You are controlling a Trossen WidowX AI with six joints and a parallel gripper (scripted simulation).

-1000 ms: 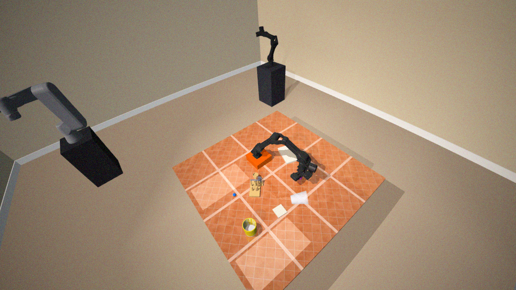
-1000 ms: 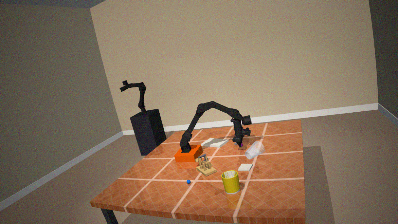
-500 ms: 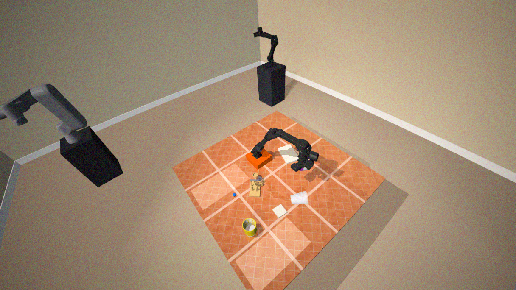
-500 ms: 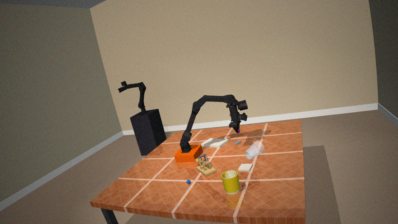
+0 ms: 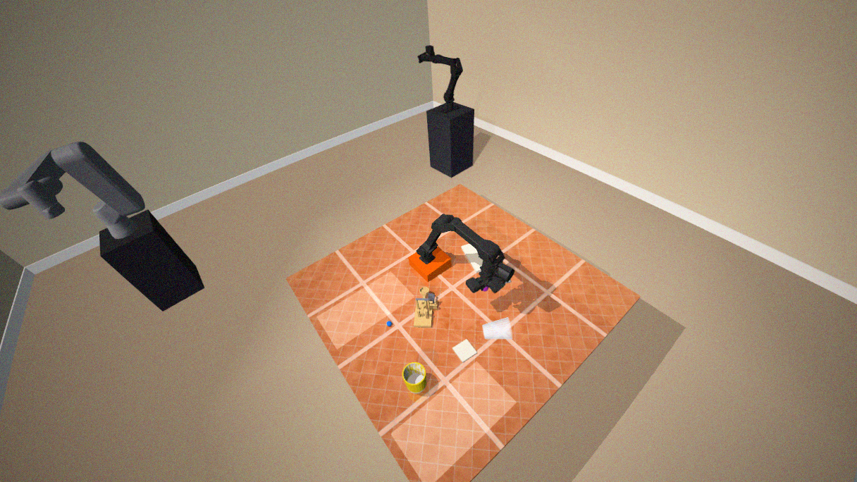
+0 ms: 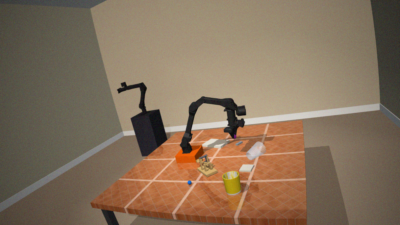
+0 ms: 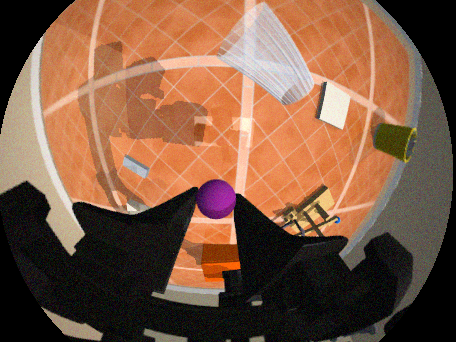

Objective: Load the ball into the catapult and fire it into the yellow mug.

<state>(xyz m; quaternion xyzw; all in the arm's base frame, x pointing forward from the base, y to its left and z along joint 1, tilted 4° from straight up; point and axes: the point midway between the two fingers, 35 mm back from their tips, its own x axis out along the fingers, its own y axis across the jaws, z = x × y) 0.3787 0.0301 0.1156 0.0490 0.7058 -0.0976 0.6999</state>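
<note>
My gripper (image 7: 216, 195) (image 6: 234, 137) is shut on a purple ball (image 7: 216, 204) (image 6: 235, 136) (image 5: 485, 289) and holds it above the table, with its shadow on the tiles. The tan wooden catapult (image 5: 423, 320) (image 6: 207, 171) (image 7: 322, 200) stands on the table in front of the orange base block, to one side of the gripper. The yellow mug (image 5: 414, 380) (image 6: 232, 183) (image 7: 392, 140) stands upright near the front of the table, beyond the catapult. The catapult's cup is too small to make out clearly.
A small blue ball (image 5: 389, 323) (image 6: 189, 182) (image 7: 337, 220) lies beside the catapult. A clear ribbed cup (image 5: 497, 329) (image 6: 255, 151) (image 7: 272, 57) lies on its side. A white square block (image 5: 464, 349) (image 6: 246, 168) (image 7: 333, 106) lies near it. A grey bar (image 6: 239, 143) (image 7: 135, 166) and a white slab (image 6: 212, 143) lie behind.
</note>
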